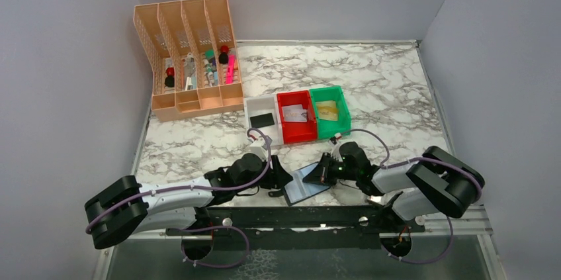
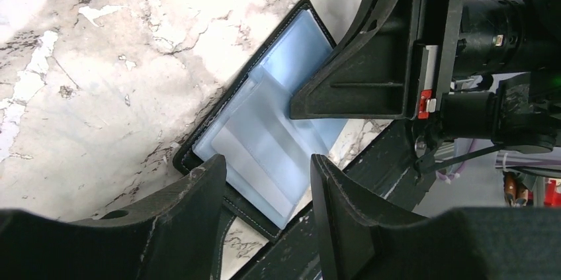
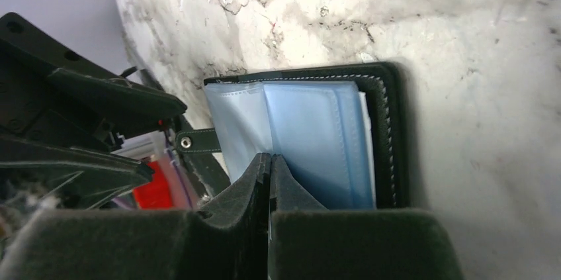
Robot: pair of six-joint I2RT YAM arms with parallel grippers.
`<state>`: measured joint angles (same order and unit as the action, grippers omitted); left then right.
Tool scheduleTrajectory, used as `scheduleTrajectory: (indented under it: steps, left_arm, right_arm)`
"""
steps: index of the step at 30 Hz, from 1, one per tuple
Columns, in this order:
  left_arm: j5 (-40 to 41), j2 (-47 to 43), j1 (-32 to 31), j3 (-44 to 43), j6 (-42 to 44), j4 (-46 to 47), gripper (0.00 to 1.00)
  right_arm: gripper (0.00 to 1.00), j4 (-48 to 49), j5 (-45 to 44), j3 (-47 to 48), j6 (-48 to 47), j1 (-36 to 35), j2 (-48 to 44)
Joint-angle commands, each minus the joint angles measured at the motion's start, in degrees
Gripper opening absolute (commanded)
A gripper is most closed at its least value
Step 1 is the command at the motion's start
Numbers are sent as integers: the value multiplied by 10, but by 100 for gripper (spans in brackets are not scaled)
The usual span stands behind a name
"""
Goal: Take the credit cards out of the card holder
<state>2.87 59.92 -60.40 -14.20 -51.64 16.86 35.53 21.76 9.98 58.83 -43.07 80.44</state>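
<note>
The right claw [image 3: 270, 161] fills the bottom of its own wrist view. Its two fingers are pressed tight together at the near edge of the card holder's blue pockets. Whether a pocket leaf is pinched between them cannot be told.

The one card holder [image 3: 317, 134] lies open and flat on the marble table [image 1: 397, 94], at the near edge between the two arms. Its black stitched border frames glossy blue-grey pockets. A small black tab [image 3: 198, 141] with a metal stud sticks out on one side.

The left claw [image 2: 264, 161] hangs over the holder's other end with its two fingers apart and nothing between them.

Further back sit three small bins in a row, touching: one white [image 1: 250, 104], one red [image 1: 294, 136] and one green [image 1: 327, 91]. Each holds one card, three in all: a black card [image 1: 262, 120] in the white bin, a pale printed card [image 1: 296, 114] in the red bin and a yellowish card [image 1: 326, 110] in the green bin.

At the far left corner stands one peach desk organiser [image 1: 192, 61] with four slots, holding pens and small items.
</note>
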Motion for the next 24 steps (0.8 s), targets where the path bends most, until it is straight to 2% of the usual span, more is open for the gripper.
scheduleTrajectory:
  steps: [1,5,10,18,24]
  left_arm:
    - [-9,22,-2,-6,13,13,54]
    - [-27,46,-3,-21,24,24,54]
    - [-14,68,-3,-27,25,31,54]
    - [20,44,-3,-39,30,36,54]
    - [-8,59,-4,-44,26,37,56]
  right_arm:
    - [5,142,69,-37,78,16,73]
    - [5,234,75,-69,125,32,141]
    - [5,306,80,-77,141,33,205]
    - [6,323,80,-75,138,34,236]
    - [7,306,78,-69,133,34,229]
